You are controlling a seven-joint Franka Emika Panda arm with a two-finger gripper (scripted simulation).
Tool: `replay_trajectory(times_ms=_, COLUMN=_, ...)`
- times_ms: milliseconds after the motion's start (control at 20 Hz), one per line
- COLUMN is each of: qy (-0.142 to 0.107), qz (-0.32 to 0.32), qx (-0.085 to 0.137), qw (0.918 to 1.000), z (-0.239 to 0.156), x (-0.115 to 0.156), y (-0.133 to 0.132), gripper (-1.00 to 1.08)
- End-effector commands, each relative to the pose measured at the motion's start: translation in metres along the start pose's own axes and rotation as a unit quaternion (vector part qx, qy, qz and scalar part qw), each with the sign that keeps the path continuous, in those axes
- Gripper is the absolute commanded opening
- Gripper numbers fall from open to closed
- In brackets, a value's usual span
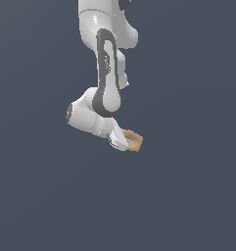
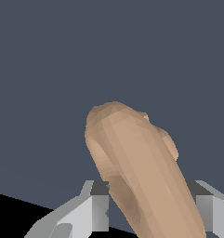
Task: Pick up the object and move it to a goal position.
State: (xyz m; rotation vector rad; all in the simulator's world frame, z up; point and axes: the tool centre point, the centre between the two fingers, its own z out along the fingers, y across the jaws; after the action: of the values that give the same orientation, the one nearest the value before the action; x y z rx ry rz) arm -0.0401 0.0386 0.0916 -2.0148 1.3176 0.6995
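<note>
One white arm (image 1: 106, 73) comes down from the top of the exterior view, bends at a rounded wrist joint, and ends in the tool (image 1: 125, 142), which points toward the exterior view's right. Just to the right of that joint, at the tool's tip, sits the object (image 1: 134, 141), a small tan-orange lump with a rounded, matte surface. It touches the tool's end and pokes out past it on the exterior view's right. Around arm and object alike lies only flat slate-grey background, and no edge of a tabletop can be made out, so whether the object is lifted or resting cannot be told from this view.

From the wrist view, the tool (image 2: 150, 211) shows two grey fingers (image 2: 95, 211), one on each side of the object (image 2: 136, 167). The object fills the gap between them, running from between the fingers outward at a tilt, its far end rounded and lumpy. Both fingers press against its sides, so the tool is pinching the object.
</note>
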Motion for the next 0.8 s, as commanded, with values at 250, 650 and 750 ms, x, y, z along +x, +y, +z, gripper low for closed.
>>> replay_trajectory(times_ms=250, qy=0.095, qz=-0.011, qx=0.061, qw=0.9935, z=-0.106, x=0.008, y=-0.032, gripper=-1.00)
replay_trajectory(times_ms=650, qy=0.228, qz=-0.028, qx=0.147, qw=0.9621, z=-0.260, x=-0.017, y=-0.055, gripper=-1.00)
replay_trajectory(times_ms=750, qy=0.257, qz=-0.031, qx=0.165, qw=0.9517, z=-0.293, x=-0.029, y=-0.056, gripper=-1.00)
